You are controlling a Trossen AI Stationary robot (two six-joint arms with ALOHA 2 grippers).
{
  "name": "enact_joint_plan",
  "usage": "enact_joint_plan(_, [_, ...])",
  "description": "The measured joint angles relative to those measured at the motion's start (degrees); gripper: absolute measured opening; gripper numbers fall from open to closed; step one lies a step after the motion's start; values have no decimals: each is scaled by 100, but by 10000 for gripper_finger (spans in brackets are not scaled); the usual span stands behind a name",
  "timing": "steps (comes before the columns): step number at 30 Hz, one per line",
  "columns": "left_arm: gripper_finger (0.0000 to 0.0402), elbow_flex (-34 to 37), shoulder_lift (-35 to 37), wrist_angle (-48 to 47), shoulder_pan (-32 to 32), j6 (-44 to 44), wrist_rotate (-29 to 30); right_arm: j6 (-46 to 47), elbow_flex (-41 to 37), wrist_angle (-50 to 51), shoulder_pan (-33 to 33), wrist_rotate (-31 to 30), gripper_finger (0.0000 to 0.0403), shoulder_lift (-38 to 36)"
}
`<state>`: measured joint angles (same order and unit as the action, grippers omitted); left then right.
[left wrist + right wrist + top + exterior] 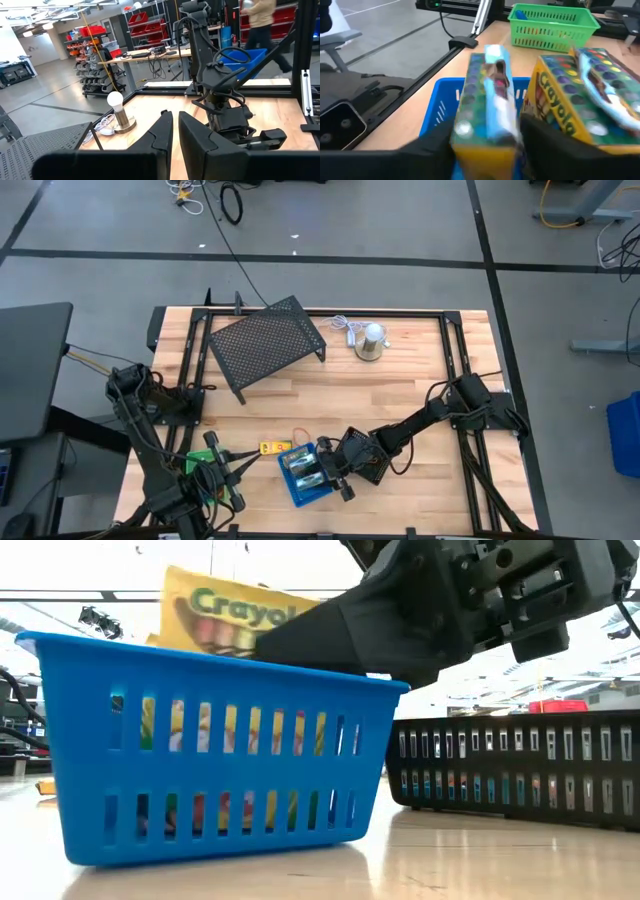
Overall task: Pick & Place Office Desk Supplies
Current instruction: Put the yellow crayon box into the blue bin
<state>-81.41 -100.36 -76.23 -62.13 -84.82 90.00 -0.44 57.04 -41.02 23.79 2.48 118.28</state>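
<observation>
Bright, even overhead light; the right wrist view is motion-blurred, the low view backlit.

The middle of the bench [400, 385] lies bare, giving open passage between the black mesh rack [265, 345] and lamp [371, 340] at the far edge and the clutter at the near edge. There the blue tray [305, 475], filled by two crayon boxes [487, 100], sits under the right tool [335, 470], with the black mesh tray [365, 458] close by. The left tool [240, 463] and green tray [205, 465] crowd its other side.
</observation>
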Motion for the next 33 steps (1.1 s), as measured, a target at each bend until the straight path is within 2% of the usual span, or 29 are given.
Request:
enact_joint_plan(3, [38,0,0,9,0,0,0,100,0,1,-2,-39,269,0])
enact_joint_plan(6, [38,0,0,34,0,0,2,108,0,-42,-2,-48,291,0])
enact_joint_plan(12, [38,0,0,92,-2,0,0,68,0,-235,41,-316,282,-16])
enact_joint_plan(19, [38,0,0,111,-2,22,0,65,0,-250,236,-1107,265,-20])
enact_joint_plan(28, [38,0,0,108,-4,30,0,62,0,-110,496,-2155,263,-149])
enact_joint_plan(33, [38,0,0,107,-4,42,0,67,0,245,631,-2346,263,-303])
